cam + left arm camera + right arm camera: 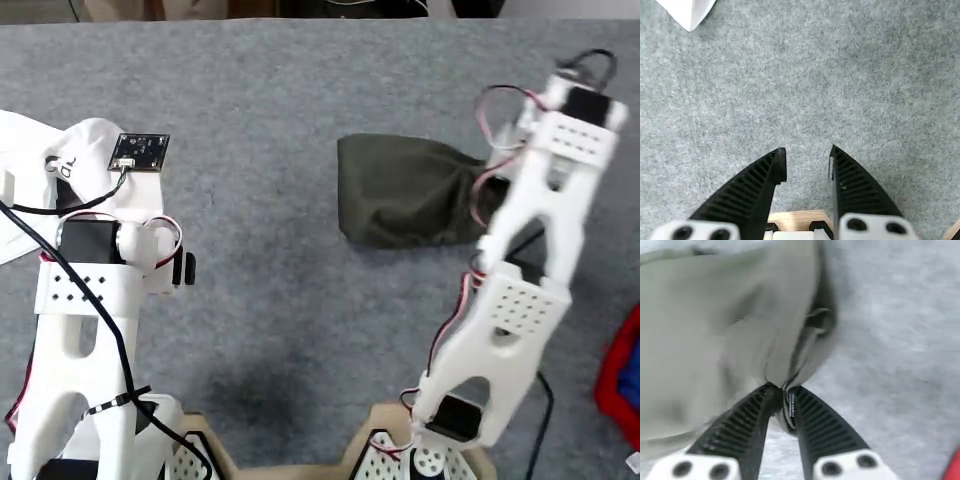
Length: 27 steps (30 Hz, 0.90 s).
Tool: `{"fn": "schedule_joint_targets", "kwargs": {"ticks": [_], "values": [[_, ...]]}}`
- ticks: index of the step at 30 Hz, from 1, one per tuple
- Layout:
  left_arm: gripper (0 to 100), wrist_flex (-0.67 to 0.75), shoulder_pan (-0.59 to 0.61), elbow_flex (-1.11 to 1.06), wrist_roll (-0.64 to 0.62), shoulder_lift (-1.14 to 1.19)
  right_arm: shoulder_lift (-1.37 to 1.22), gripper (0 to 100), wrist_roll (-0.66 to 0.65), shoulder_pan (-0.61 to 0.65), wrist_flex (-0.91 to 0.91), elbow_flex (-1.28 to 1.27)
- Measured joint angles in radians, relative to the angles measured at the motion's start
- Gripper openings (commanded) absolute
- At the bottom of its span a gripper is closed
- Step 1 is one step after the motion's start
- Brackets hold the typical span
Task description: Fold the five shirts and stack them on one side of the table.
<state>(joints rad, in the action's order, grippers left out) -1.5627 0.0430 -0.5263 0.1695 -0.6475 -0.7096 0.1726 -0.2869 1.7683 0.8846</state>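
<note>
A dark olive shirt (410, 190) lies bunched on the grey table, right of centre. My right gripper (785, 392) is shut on the edge of the olive shirt (740, 330), pinching a fold of the cloth; in the high view that arm (545, 200) stands over the shirt's right end. White shirts (40, 170) lie in a heap at the left edge, partly under the left arm. My left gripper (807, 157) hangs open above bare grey table, with a white shirt corner (690, 12) farther off.
A red and blue cloth (622, 375) shows at the right edge of the table. The grey table surface (260, 290) between the two arms is bare. Cables run along both arms.
</note>
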Motion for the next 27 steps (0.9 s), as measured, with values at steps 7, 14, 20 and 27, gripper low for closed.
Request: {"fn": "schedule_joint_targets", "kwargs": {"ticks": [7,14,20,27], "values": [[16,0.0,0.0,0.0,0.0,0.0,-0.002,0.4,0.077,0.31,0.0,0.078],[16,0.0,0.0,0.0,0.0,0.0,-0.006,0.5,0.094,0.649,-0.057,0.227],[16,0.0,0.0,-0.012,0.0,0.0,-0.089,0.5,0.094,0.781,-0.175,0.233],[16,0.0,0.032,-0.034,0.0,-0.009,-0.169,0.5,0.094,0.703,-0.167,0.233]]}}
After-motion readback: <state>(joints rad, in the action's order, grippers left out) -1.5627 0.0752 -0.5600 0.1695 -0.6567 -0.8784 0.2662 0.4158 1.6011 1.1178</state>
